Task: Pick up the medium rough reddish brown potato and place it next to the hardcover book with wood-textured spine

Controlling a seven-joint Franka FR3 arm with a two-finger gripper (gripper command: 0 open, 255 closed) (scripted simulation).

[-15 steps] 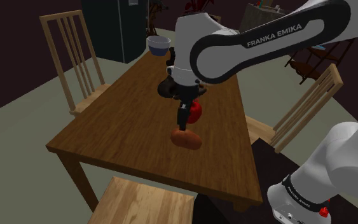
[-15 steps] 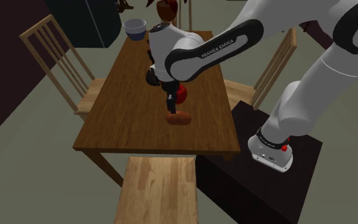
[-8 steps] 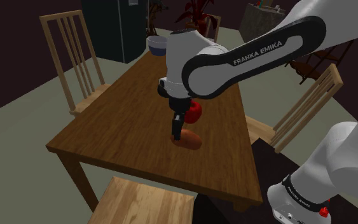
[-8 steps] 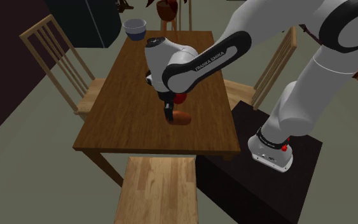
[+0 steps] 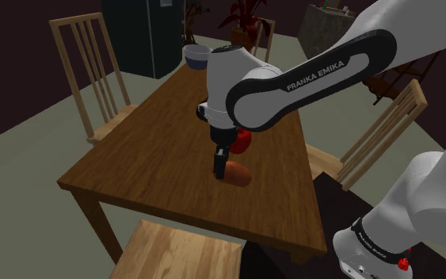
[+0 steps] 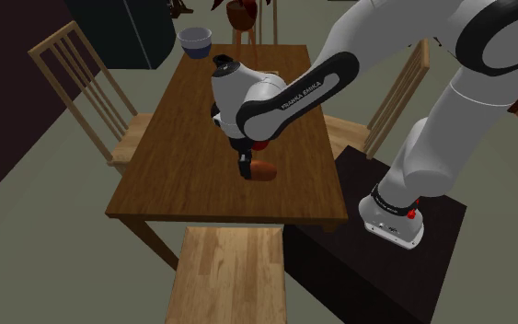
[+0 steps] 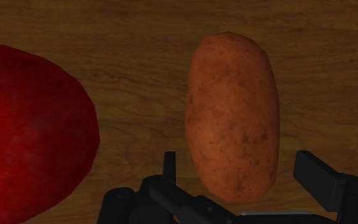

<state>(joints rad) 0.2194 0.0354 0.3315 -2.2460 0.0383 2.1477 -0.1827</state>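
1. The gripper (image 7: 240, 167) is down low over the table (image 7: 133, 38), pointing at the wood, and its two black fingers (image 7: 169, 164) stand apart.
2. The potato (image 7: 233, 114), reddish brown with a rough, speckled skin, lies flat on the table. One end of it sits in the gap between the fingers.
3. In the wrist view a strip of bare wood shows between the potato and each finger, so neither finger touches it and it is not held.
4. A red round thing (image 7: 31, 127) rests on the table just beside the potato, with bare wood between the two.
5. In the shoulder view the gripper (image 5: 221, 166) hangs below the white arm's wrist, right at the potato (image 5: 237, 173). The potato lies in the half of the table (image 5: 150, 135) nearer the camera, near the middle of that view, and the red round thing (image 5: 242, 141) sits just behind it.
6. In the second exterior view the gripper (image 6: 244, 171) stands against the left end of the potato (image 6: 263, 170), near the middle of the table's width.
7. A bowl (image 5: 198, 55) stands at the far end of the table, well apart from the potato.
8. Wooden chairs (image 5: 86, 63) stand around the table.
9. The arm rises from a dark box stand (image 6: 385, 267) beside the table.
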